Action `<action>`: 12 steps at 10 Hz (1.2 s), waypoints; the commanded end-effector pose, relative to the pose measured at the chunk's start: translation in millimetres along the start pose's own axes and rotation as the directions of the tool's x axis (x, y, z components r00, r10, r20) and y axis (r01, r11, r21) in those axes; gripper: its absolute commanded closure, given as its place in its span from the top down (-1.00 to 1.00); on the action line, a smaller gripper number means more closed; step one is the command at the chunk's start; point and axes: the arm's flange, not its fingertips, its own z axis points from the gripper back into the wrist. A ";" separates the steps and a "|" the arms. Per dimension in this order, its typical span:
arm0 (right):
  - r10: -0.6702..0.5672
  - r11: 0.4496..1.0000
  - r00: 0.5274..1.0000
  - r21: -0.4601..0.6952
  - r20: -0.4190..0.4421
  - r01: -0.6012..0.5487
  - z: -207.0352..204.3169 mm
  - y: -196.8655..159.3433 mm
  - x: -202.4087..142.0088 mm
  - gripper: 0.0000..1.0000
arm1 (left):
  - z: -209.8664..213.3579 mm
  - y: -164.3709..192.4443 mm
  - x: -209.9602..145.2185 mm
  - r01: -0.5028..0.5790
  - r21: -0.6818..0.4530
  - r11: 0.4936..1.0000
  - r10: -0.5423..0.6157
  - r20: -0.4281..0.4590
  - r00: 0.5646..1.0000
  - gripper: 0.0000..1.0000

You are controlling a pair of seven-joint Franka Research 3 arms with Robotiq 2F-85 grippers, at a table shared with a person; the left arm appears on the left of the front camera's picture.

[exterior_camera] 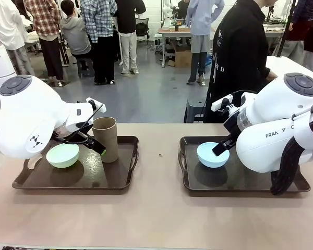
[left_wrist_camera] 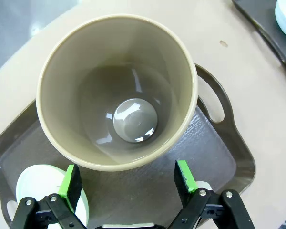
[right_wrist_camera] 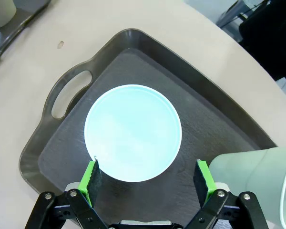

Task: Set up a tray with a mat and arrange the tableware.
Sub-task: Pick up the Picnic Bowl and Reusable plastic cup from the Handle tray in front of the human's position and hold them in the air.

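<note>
Matte brown tapered cup (left_wrist_camera: 119,90), textured dark tray (left_wrist_camera: 214,157).

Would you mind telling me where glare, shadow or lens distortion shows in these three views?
Left wrist view: highlights glint off the glossy bottom of the brown cup, and the wide lens swells its rim. Right wrist view: the light blue bowl is washed out, almost featureless. Front view: evenly lit and sharp, with a soft shadow under the pale green bowl on its tray.
</note>
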 end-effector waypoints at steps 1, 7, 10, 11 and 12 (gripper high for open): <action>0.000 1.000 1.000 0.000 0.000 0.000 0.0 0.1 0.0 1.00 | 0.0 0.2 0.0 0.000 0.000 1.000 0.000 0.000 1.000 1.00; 0.004 0.999 0.990 -0.050 -0.140 -0.011 125.0 35.2 -38.5 1.00 | 86.2 4.8 -15.5 -0.034 0.023 0.999 0.035 -0.055 0.998 1.00; -0.053 0.997 0.963 -0.072 -0.264 0.035 187.1 61.6 -111.2 1.00 | 175.7 -14.3 -56.2 -0.037 -0.053 0.998 0.017 -0.325 0.946 1.00; -0.117 0.986 0.942 -0.149 -0.315 0.072 179.4 61.6 -118.6 1.00 | 182.4 -15.4 -57.3 -0.101 -0.053 0.993 0.075 -0.366 0.928 1.00; -0.018 0.997 0.976 -0.081 -0.218 0.000 177.9 32.2 -16.2 1.00 | 130.5 2.8 -17.3 -0.019 -0.018 1.000 0.015 -0.208 0.978 1.00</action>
